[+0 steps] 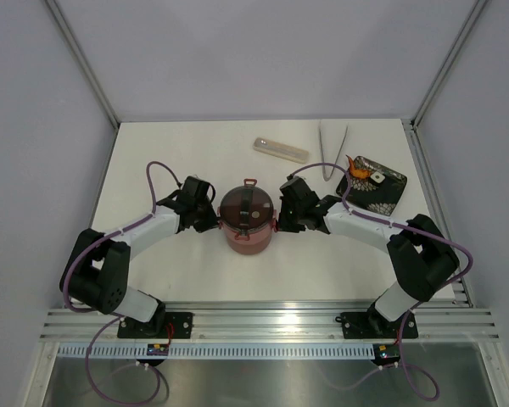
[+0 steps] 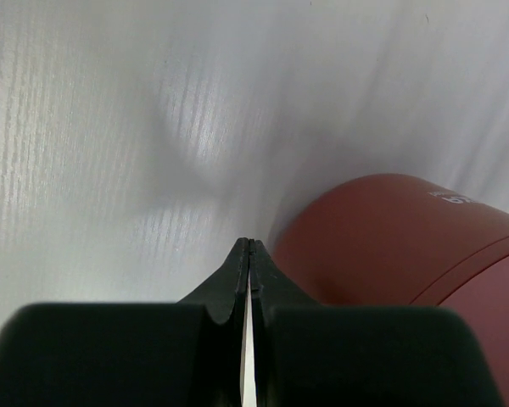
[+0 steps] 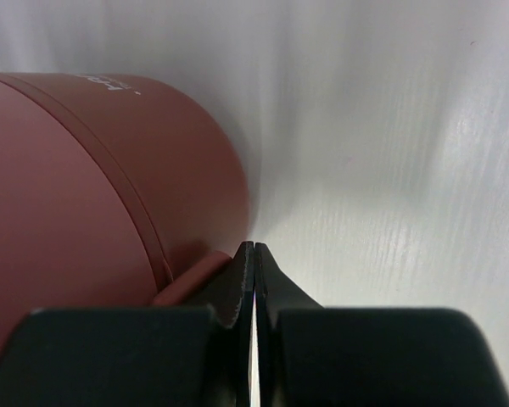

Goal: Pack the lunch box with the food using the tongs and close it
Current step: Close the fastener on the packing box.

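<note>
The lunch box (image 1: 248,222) stands stacked and lidded near the middle of the table (image 1: 178,153), its dark maroon top lid with red latches facing up. The left gripper (image 1: 214,222) sits just beside its left wall and the right gripper (image 1: 280,222) just beside its right wall, both with jaws pressed together and holding nothing. Whether the tips touch the maroon wall cannot be told.

Toward the far edge lie the pale cutlery case (image 1: 280,148) and, to its right, the tongs (image 1: 331,151). The black patterned tray (image 1: 382,197) sits near the far right corner, carrying the food (image 1: 359,172).
</note>
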`<move>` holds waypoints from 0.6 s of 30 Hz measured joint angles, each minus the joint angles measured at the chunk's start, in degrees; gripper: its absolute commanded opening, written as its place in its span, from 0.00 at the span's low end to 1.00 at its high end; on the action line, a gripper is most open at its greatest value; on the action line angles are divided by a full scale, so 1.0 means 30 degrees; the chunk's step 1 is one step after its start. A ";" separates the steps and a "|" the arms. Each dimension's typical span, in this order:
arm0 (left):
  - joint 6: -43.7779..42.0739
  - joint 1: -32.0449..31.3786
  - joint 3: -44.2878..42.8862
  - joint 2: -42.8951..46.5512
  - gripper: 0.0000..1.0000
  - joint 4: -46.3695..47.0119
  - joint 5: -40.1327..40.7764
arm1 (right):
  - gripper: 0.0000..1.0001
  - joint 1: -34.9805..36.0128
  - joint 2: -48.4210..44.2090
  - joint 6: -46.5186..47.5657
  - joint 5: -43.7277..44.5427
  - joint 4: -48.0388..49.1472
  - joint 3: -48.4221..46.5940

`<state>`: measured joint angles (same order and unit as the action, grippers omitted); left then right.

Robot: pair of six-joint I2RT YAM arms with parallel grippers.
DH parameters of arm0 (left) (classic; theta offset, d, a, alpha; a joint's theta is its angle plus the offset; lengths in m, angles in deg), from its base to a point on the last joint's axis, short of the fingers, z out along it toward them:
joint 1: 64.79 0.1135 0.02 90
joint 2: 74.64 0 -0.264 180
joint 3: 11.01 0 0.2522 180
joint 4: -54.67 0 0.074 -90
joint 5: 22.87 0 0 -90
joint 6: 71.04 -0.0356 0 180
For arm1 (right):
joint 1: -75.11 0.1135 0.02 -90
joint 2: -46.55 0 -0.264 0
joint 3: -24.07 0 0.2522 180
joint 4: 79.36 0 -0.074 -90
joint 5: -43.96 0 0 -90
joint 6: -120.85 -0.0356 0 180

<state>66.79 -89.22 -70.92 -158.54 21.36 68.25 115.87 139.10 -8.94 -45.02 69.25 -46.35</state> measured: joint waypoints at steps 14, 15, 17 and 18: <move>0.0073 0.2841 0.0933 0.2484 0.00 -0.0328 -0.0663 | 0.00 -0.1253 -0.3009 -0.0204 0.0510 0.0284 0.1872; 0.0073 0.2863 0.0933 0.2404 0.00 -0.0393 -0.0670 | 0.00 -0.1297 -0.3009 -0.0204 0.0510 0.0270 0.1887; 0.0073 0.2863 0.0933 0.2106 0.00 -0.0430 -0.0714 | 0.00 -0.1304 -0.3002 -0.0211 0.0474 0.0262 0.1916; 0.0080 0.2856 0.0933 0.1894 0.00 -0.0379 -0.0750 | 0.00 -0.1304 -0.2994 -0.0211 0.0430 0.0291 0.1916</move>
<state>67.03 -80.65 -68.13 -152.86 20.22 66.00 111.95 130.12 -9.58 -43.74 70.12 -40.60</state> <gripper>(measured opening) 0.002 0.009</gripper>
